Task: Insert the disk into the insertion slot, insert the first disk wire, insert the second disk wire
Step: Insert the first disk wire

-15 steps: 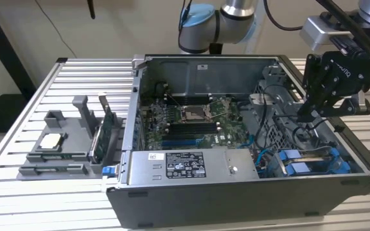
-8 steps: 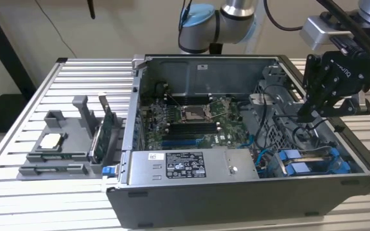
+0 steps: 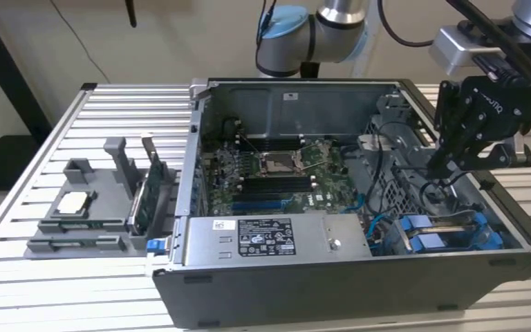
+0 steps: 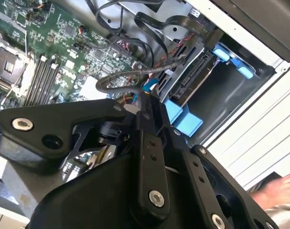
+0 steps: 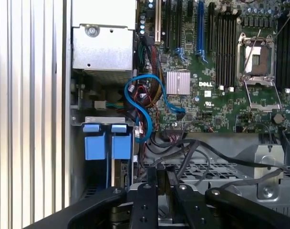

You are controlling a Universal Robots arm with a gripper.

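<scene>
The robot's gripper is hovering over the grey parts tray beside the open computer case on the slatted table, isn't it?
No. The exterior view shows the gripper over the open computer case itself, above its end with the blue drive carriers, not over the grey parts tray. The case does sit on the slatted table.

Robotics test laboratory. Evidence: an industrial robot arm (image 3: 330, 31) reaches over a slatted aluminium bench (image 3: 90, 117); an opened computer case (image 3: 339, 297) and a grey parts fixture (image 3: 72, 238) sit on it; bare wall (image 3: 182, 34) behind
</scene>
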